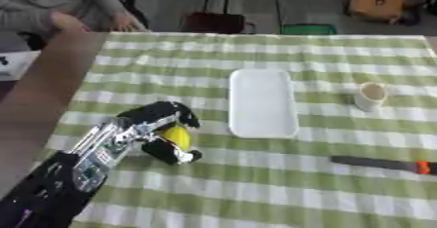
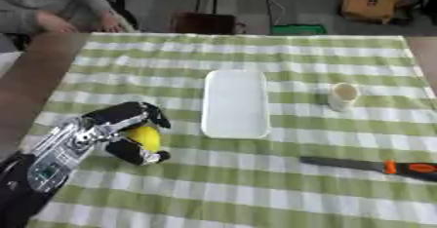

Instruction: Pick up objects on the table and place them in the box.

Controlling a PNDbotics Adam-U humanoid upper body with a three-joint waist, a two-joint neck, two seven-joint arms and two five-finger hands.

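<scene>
A green-and-white checked tablecloth (image 1: 256,183) covers the table, and a white rectangular tray (image 1: 263,103) lies at its centre, lengthwise toward 12 o'clock. At about 8 o'clock from the tray, the left hand (image 1: 158,127) comes in from the lower left with its fingers and thumb curled round 1 yellow object (image 1: 177,135), close above the cloth. A knife (image 2: 367,165) with a dark blade and orange handle lies at 4 o'clock from the tray, and a small pale cup (image 2: 343,96) stands at 3 o'clock, both well apart from the hand.
</scene>
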